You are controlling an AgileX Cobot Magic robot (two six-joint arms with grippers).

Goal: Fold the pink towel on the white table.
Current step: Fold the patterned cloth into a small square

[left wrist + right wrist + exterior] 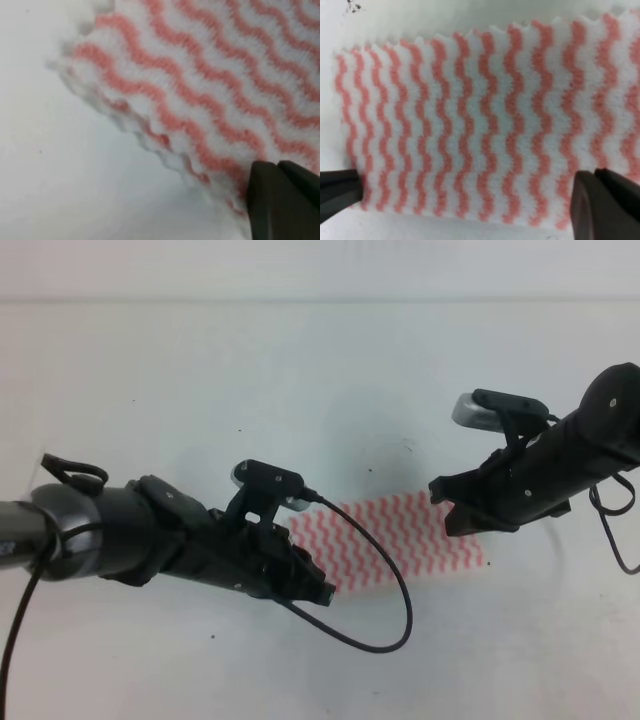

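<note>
The pink towel (400, 540) lies flat on the white table (200, 390) as a short rectangle, and doubled layers show along its edge (150, 130). My left gripper (322, 590) sits low at the towel's near-left corner. Only one dark finger (282, 200) shows in the left wrist view, far off to the side and over the cloth, with nothing pinched. My right gripper (452, 510) hovers over the towel's right part. Its two fingers (605, 200) stand wide apart across the striped cloth (470, 125), holding nothing.
A black cable (400, 620) loops from the left arm across the towel's middle and onto the table in front of it. A few dark specks (133, 400) dot the table. The right arm's cable (615, 530) hangs at the right edge.
</note>
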